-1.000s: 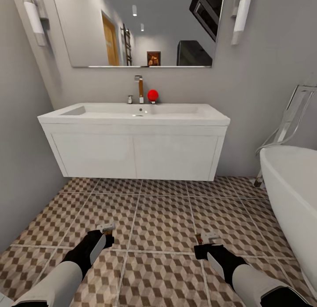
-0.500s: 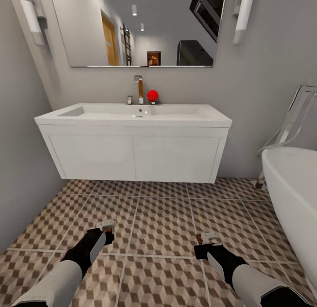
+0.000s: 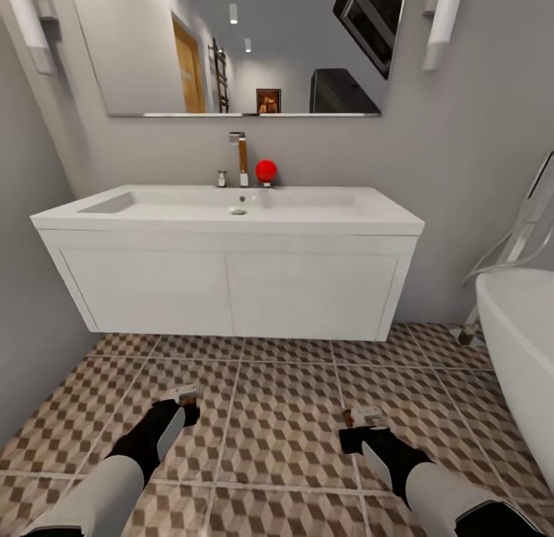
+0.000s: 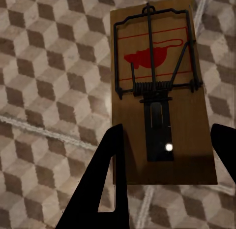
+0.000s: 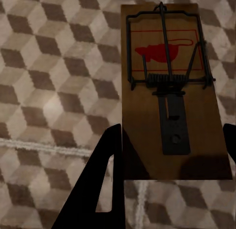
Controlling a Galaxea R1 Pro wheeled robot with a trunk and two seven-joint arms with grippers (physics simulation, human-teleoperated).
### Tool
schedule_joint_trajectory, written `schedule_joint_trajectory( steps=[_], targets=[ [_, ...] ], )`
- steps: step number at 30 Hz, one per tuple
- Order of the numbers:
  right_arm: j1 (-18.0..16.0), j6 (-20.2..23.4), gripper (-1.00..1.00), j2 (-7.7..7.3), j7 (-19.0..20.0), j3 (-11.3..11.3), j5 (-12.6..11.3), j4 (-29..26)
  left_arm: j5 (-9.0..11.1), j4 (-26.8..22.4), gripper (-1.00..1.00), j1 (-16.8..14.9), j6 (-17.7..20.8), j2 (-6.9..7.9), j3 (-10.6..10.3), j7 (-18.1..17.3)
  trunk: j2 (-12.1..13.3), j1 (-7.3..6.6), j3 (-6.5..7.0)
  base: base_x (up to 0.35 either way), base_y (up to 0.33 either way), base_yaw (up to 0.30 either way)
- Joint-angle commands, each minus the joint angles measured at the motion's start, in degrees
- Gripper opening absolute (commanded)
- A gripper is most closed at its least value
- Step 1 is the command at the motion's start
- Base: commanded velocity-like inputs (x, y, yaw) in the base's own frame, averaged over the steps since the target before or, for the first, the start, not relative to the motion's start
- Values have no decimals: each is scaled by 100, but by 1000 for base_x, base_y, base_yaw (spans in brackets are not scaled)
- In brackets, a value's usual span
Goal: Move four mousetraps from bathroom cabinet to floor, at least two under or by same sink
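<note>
I am rolling closer to the sink (image 3: 231, 206), so it is looking bigger, while my left gripper (image 4: 164, 182) and right gripper (image 5: 169, 182) are each holding a mousetrap (image 4: 157, 91) above the floor (image 3: 285, 398).

Both arms reach forward and down, side by side. The left claw (image 3: 187, 396) grips a mousetrap (image 4: 157, 96) between its fingers. The right claw (image 3: 363, 418) grips another trap (image 5: 172, 91) likewise.

- bathroom floor (image 3: 285, 414) is those brown/beige cube-pattern tiles with pale grout
- white bathtub (image 3: 523, 345) sits on it at the right
- nothing loose lying on the tiles that I can make out
</note>
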Motion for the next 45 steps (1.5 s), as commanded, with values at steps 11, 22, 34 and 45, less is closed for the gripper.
schedule_joint_trajectory(
  steps=[11,22,34,45],
  targets=[
    [-2,27,-100,-3,-5,45,-50,-9,59,56,-100,-1,22,-11,17,43,-2,2,-5,323,0,0],
    [-2,34,-100,33,-52,59,-48,-14,39,221,-100,-1,-2,-32,-320,70,-2,2,-5,160,0,0],
    [-2,45,-100,196,-470,63,-48,-87,49,739,-100,-1,-497,-107,-949,94,-2,2,-5,1,0,0],
    [-2,79,-100,211,-496,63,-48,-98,52,867,-100,-3,-672,-180,-958,62,-2,2,-5,0,0,0]
  ],
)
